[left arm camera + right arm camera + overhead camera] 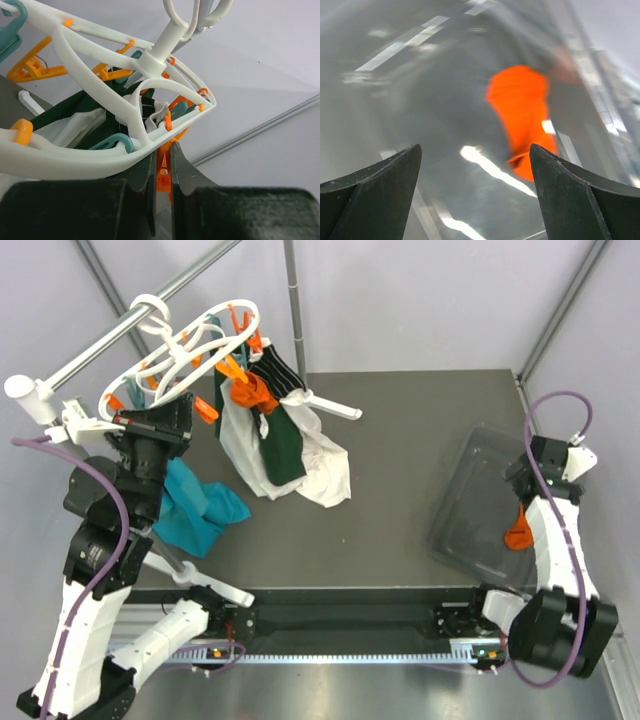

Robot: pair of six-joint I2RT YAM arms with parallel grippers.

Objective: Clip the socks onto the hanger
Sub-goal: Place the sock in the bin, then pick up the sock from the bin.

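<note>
The white oval hanger (pixel 178 352) hangs by its hook from the rail at the far left, with orange clips around it. An orange sock (pixel 250 392) and a dark striped sock (pixel 280 375) hang clipped on its right side. My left gripper (pixel 192 412) is at the ring's near edge. In the left wrist view the gripper (pixel 162 150) is shut on an orange clip (pixel 163 175) just under the ring (pixel 90 162). My right gripper (pixel 522 490) is open over the clear bin; in its wrist view the gripper (pixel 475 150) is above another orange sock (pixel 520 110), not touching it.
The grey metal rail (pixel 110 335) runs diagonally at the far left. White and dark-green cloths (pixel 290 455) hang from the hanger down to the table. A teal cloth (pixel 200 505) lies by the left arm. The clear bin (pixel 480 500) sits at the right, with the orange sock (pixel 518 532) inside.
</note>
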